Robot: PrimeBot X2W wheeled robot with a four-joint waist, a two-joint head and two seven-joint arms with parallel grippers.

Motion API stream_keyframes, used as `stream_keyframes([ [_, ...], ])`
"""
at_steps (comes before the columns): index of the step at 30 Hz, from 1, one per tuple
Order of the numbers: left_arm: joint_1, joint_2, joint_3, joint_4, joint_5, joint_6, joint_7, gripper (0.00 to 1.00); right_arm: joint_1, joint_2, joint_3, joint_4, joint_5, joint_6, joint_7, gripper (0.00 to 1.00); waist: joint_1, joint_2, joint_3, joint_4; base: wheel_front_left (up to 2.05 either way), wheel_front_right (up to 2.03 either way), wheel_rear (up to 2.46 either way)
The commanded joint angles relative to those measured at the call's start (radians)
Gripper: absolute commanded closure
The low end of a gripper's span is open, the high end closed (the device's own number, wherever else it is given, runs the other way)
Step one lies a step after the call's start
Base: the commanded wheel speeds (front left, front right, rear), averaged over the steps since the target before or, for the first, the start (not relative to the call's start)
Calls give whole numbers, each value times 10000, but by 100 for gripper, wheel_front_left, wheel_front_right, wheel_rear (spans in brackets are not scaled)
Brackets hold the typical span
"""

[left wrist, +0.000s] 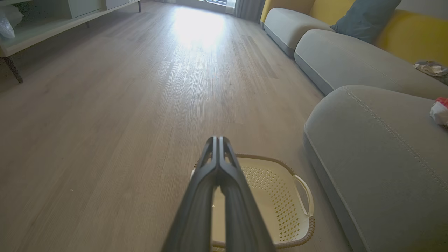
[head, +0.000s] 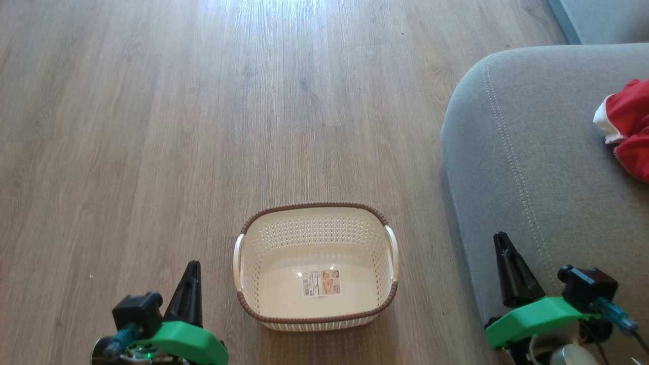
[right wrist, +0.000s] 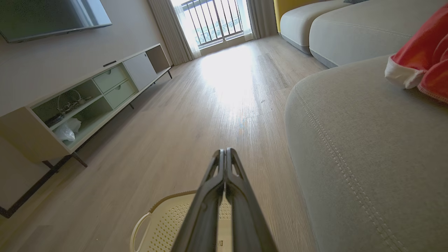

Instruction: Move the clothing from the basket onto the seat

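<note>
The clothing (head: 628,126) lies on the seat (head: 507,167), not in the basket (head: 314,206); we hold the left gripper (head: 192,266) and right gripper (head: 502,239) pressed together, clear.

Left gripper (head: 192,271): low at the head view's lower left, both dark fingers pressed together, tips pointing up the frame, nothing held. Green wrist shell (head: 195,343) sits behind it, with a black camera block (head: 137,310) on its outer side. Right gripper (head: 503,246): lower right, same closed, empty pose, tips leaning slightly left. In both wrist views the finger pairs meet at the tips, with a thin slit lower down.
</note>
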Motion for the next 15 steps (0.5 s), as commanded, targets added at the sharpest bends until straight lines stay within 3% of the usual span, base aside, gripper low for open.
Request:
stream_keyframes([
  [1,-475,27,147,-286,-299,-110,48,100,-442,-38,-86,-303,305,0,68,100,0,0,-3,1,0,0,0],
  [15,-632,64,376,-195,-1950,-350,420,100,-555,-62,-215,-243,1865,0,420,100,0,0,-18,6,0,0,0],
])
